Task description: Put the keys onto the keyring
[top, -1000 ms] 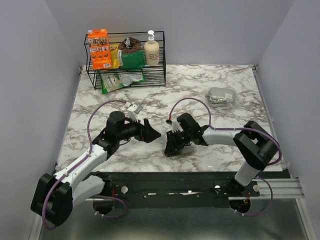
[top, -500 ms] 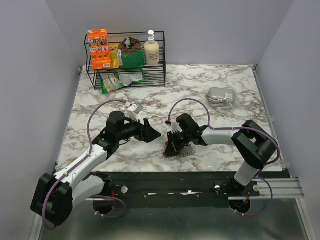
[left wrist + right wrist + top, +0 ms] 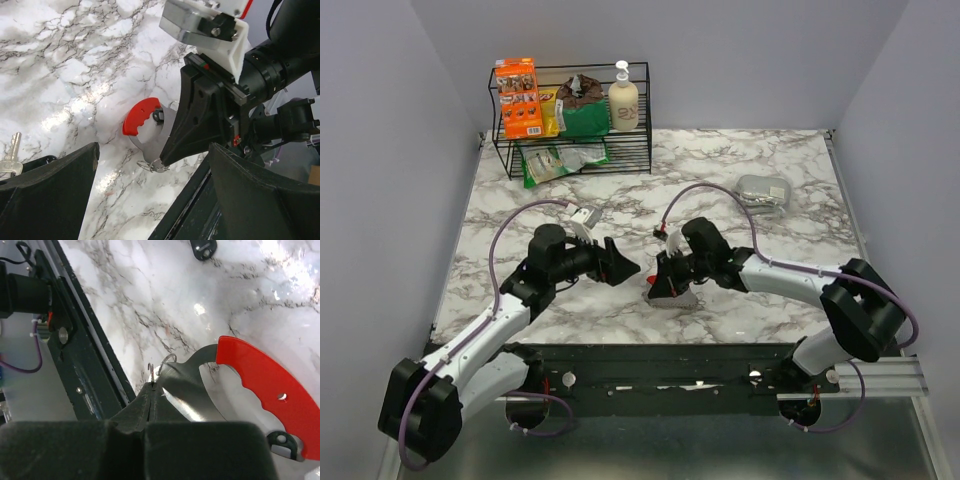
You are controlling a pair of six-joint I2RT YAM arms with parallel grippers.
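The keyring (image 3: 678, 296) is a flat D-shaped piece with a curved red side (image 3: 270, 385) and a grey metal side (image 3: 187, 395). It sits near the table's front edge with its far part on the marble. A small wire loop (image 3: 167, 360) sits at its end. My right gripper (image 3: 662, 288) is shut on the keyring's grey end by that loop (image 3: 151, 386). My left gripper (image 3: 623, 268) is open and empty, its fingers wide apart facing the keyring (image 3: 145, 117) from the left (image 3: 152, 150). A tiny black key (image 3: 202, 247) lies on the marble beyond the keyring. A silver key (image 3: 11, 152) shows beside my left finger.
A black wire rack (image 3: 575, 125) holding an orange box, bags and a soap bottle stands at the back left. A grey pouch (image 3: 762, 193) lies at the right rear. The black base rail (image 3: 670, 358) runs just in front of the keyring.
My right arm has stretched out to the right and its gripper has turned, tilting the keyring. My left gripper has barely moved and stays open.
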